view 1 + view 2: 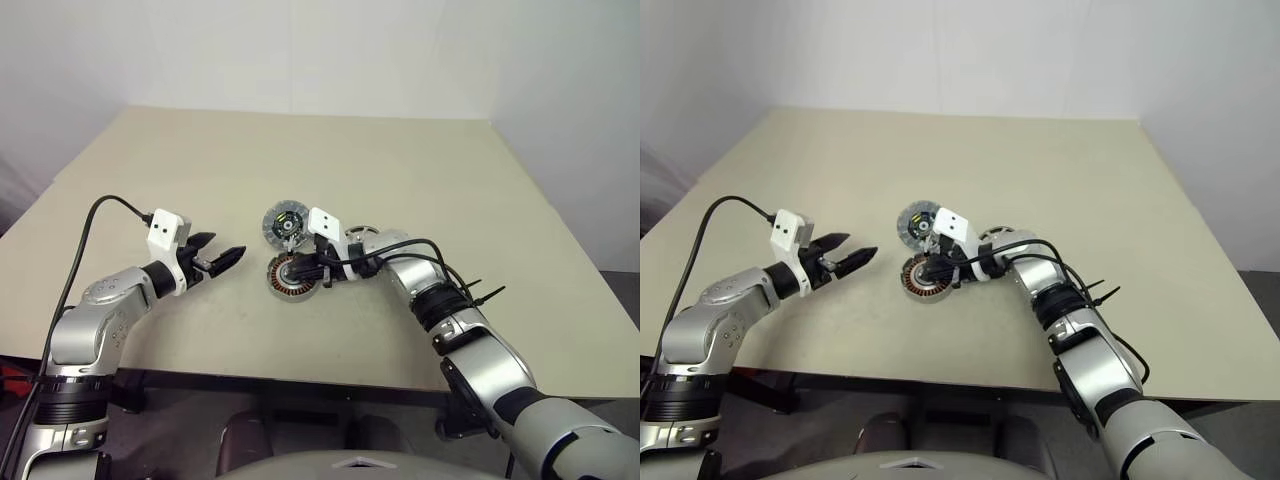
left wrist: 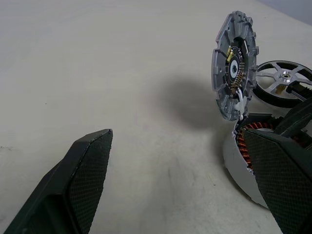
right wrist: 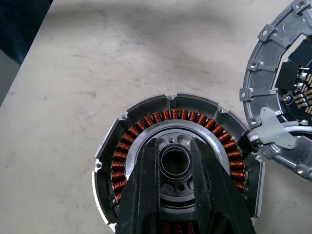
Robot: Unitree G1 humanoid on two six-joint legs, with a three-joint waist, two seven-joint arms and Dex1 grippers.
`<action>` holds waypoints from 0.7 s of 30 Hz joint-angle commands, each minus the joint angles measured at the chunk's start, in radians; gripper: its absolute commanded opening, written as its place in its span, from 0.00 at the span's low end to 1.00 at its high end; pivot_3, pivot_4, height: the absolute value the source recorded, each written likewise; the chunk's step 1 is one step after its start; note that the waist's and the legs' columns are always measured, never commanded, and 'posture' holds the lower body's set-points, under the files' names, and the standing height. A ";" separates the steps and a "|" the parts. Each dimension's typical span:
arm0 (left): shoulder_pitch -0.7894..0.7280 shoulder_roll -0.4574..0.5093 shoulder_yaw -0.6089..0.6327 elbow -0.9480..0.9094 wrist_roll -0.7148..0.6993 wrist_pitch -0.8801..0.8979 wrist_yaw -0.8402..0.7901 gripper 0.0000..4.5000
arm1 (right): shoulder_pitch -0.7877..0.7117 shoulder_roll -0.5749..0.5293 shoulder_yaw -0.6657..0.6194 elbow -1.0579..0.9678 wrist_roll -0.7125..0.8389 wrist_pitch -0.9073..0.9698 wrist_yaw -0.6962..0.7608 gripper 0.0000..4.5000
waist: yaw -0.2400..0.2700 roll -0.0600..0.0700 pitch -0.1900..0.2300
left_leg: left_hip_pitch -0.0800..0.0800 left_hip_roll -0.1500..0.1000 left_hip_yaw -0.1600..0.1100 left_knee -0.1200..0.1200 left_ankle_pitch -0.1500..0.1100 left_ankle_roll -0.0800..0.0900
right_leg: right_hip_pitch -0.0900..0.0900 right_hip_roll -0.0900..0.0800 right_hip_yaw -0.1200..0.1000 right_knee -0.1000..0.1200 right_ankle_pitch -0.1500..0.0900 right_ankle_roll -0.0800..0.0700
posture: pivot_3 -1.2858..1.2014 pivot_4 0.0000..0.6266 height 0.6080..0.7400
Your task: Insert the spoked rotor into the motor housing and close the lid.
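Right wrist view shows our right gripper [image 3: 175,161] pinching the hub of the round silver copper-wound motor housing [image 3: 146,113]. Its ribbed grey lid [image 2: 234,73] stands tilted open; the dark silver-spoked rotor [image 2: 285,80] lies to the right, uninserted. Our left gripper [image 1: 222,257] is spread, empty.

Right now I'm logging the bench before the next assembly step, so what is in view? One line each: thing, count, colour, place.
motor housing: one, silver-grey with copper-brown windings, flat on the table near its middle.
lid: one, grey ribbed disc with dark centre, tilted up on edge beside the housing, joined to it by white wires.
spoked rotor: one, dark ring with silver spokes, flat on the table to the right of the lid.
table: one, beige.
left claw: one, black fingers, open, hovering apart from the housing.
right claw: one, black fingers, nearly closed, over the housing's centre hub, gripping it.
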 commanded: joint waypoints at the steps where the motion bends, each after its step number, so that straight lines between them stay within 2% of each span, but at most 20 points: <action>1: -0.018 0.012 0.023 -0.020 0.001 -0.024 -0.001 1.00 | 0.007 -0.011 -0.007 -0.032 -0.004 -0.024 0.002 0.13 | 0.000 0.000 0.000 | 0.000 0.000 0.000 0.000 0.000 0.000 | 0.000 0.000 0.000 0.000 0.000 0.000 | 0.52 0.00 1.00; 8: -0.017 0.011 0.023 -0.018 0.001 -0.024 -0.001 1.00 | -0.007 -0.008 -0.014 -0.033 0.017 0.026 0.037 0.13 | -0.001 0.000 0.000 | 0.000 0.000 0.000 0.000 0.000 0.000 | 0.000 0.000 0.000 0.000 0.000 0.000 | 0.52 0.00 1.00; 14: -0.016 0.011 0.023 -0.020 0.000 -0.025 0.000 1.00 | -0.008 -0.002 -0.024 0.004 -0.015 -0.060 -0.030 0.13 | -0.001 0.000 0.000 | 0.000 0.000 0.000 0.000 0.000 0.000 | 0.000 0.000 0.000 0.000 0.000 0.000 | 0.52 0.00 1.00; 21: -0.017 0.012 0.021 -0.020 0.001 -0.026 -0.001 1.00 | -0.024 0.010 -0.034 0.025 -0.002 -0.063 -0.029 0.13 | -0.002 0.000 0.000 | 0.000 0.000 0.000 0.000 0.000 0.000 | 0.000 0.000 0.000 0.000 0.000 0.000 | 0.52 0.00 1.00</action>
